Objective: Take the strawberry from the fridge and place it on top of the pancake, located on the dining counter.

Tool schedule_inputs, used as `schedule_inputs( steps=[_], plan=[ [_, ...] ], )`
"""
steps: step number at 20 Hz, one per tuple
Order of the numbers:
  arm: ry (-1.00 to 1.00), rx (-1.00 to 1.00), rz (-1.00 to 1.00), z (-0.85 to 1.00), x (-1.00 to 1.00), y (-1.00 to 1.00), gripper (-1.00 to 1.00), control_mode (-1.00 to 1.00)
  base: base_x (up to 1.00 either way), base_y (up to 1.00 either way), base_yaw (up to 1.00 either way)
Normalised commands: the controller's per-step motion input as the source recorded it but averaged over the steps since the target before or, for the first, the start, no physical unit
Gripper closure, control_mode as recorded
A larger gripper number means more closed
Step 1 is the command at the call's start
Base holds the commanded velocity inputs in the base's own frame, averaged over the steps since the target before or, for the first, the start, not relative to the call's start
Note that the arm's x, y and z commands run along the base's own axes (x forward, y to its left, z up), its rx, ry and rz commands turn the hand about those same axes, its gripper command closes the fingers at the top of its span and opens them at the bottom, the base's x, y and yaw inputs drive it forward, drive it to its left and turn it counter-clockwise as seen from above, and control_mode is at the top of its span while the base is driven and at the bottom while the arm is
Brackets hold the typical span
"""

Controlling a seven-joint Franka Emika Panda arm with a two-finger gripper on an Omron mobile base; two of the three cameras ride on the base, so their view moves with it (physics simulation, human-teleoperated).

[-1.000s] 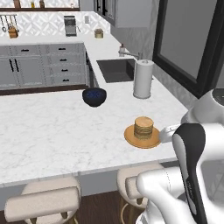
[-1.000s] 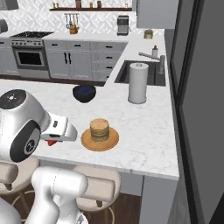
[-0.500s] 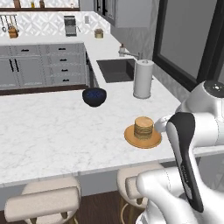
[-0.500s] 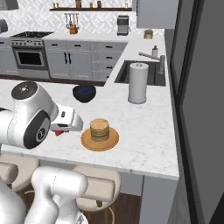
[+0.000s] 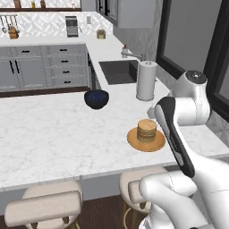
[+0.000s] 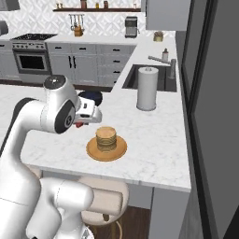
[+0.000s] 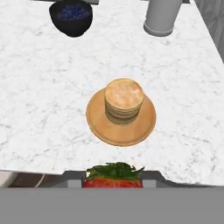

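Observation:
My gripper (image 6: 84,122) hangs over the dining counter (image 6: 154,140), just left of the pancake (image 6: 106,137) and a little above it. It is shut on the strawberry (image 7: 113,178), whose red body and green leaves fill the gap between the jaws at the bottom of the hand view. A bit of red strawberry (image 6: 80,124) peeks out under the hand. The pancake (image 7: 124,99) is a short tan stack on a round wooden plate (image 7: 99,127), straight ahead of the gripper (image 7: 113,175). From the left base, the arm hides the hand beside the pancake (image 5: 146,128).
A dark bowl of blueberries (image 5: 96,99) and an upright paper towel roll (image 5: 146,80) stand beyond the plate. The sink (image 5: 118,71) lies behind them. Tan stools (image 5: 44,205) sit under the counter's front edge. Tall dark grey panels (image 6: 212,102), possibly the fridge, rise at the right.
The arm has swung up and over the counter, carrying the strawberry from low at the counter's edge toward the pancake. The plate, bowl and roll have stayed put.

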Motion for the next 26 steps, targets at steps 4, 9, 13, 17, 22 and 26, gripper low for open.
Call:
schedule_inputs(
  steps=[4, 9, 13, 17, 22, 26],
  plan=[
    [0.00, 0.00, 0.00, -0.65, 1.00, -0.43, 1.00, -1.00, 0.00, 0.00, 0.00],
    [0.01, -0.09, 0.00, -0.63, 1.00, -0.06, 1.00, -1.00, 0.00, 0.00, 0.00],
    [0.10, -0.02, 0.00, -0.59, 1.00, 0.01, 1.00, -1.00, 0.00, 0.00, 0.00],
    [0.11, 0.00, 0.00, -0.34, 0.76, 0.00, 1.00, -1.00, 0.00, 0.00, 0.00],
    [0.02, 0.00, 0.00, -0.25, 0.23, 0.00, 1.00, -1.00, 0.00, 0.00, 0.00],
    [0.01, 0.00, 0.00, -0.35, 0.03, 0.00, 1.00, -1.00, 0.00, 0.00, 0.00]
  ],
)
